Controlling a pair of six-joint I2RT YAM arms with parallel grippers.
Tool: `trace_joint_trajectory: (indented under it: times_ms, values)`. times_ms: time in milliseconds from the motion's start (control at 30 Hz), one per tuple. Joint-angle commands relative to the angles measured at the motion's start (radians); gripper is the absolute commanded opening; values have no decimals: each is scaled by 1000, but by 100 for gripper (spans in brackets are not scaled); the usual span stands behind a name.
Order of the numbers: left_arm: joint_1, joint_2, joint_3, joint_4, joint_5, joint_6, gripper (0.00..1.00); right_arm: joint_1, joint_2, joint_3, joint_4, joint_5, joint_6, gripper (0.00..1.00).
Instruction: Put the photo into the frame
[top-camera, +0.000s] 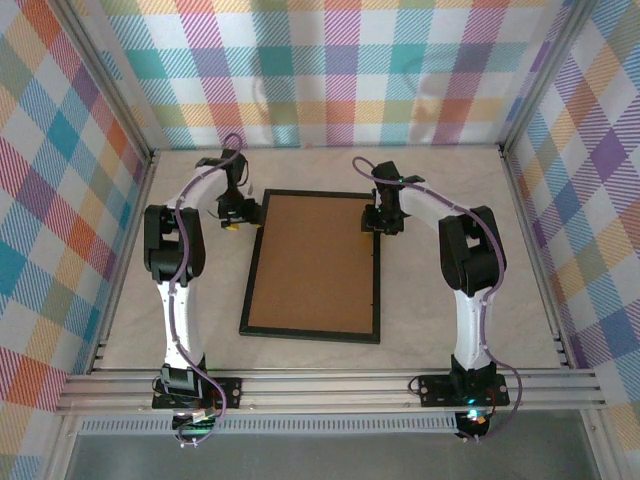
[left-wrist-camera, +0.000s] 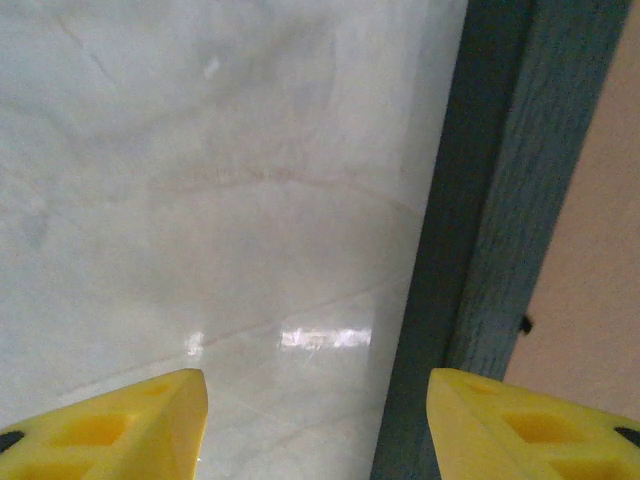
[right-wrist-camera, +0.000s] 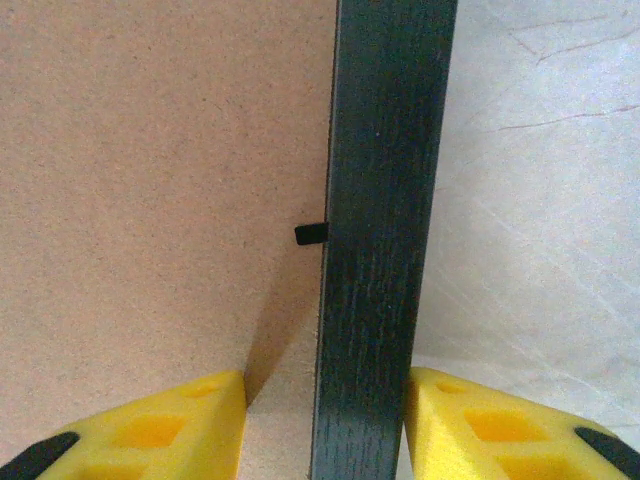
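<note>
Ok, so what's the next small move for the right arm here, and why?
Probably close the right fingers on the frame: they straddle its right rail, open, with a gap on the brown board side. The left fingers bracket the left rail too, so a two-sided grip looks ready.

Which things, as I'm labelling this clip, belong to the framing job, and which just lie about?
Job: frame, lying back up; left gripper, open at its left rail; right gripper, open astride its right rail.
Just there: table; plaid walls.
</note>
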Motion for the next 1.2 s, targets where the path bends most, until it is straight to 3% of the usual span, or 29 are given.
trace_joint_trajectory:
  times_ms: [0, 133, 267, 333, 533, 833, 1167]
  values:
    - [6, -84, -62, 1, 31, 11, 60, -1, 19, -22, 6, 1, -25, 45]
    - [5, -118, -124, 24, 46, -1, 60, 0, 20, -29, 10, -2, -22, 43]
    - [5, -142, -180, 54, 35, -18, 60, 0, 17, -38, 11, -10, -8, 22]
    - [4, -149, -189, 63, 14, -36, 60, 0, 9, -48, 5, 8, 8, 18]
    - [28, -260, -255, 131, -149, -153, 59, -21, -22, -80, 43, 23, 1, 18]
    - [84, -340, -347, 174, -74, -210, 60, -24, 65, 86, 5, -36, -124, 18]
    - [78, -246, -277, 164, 57, -146, 60, -25, 77, 95, -19, -39, -128, 20]
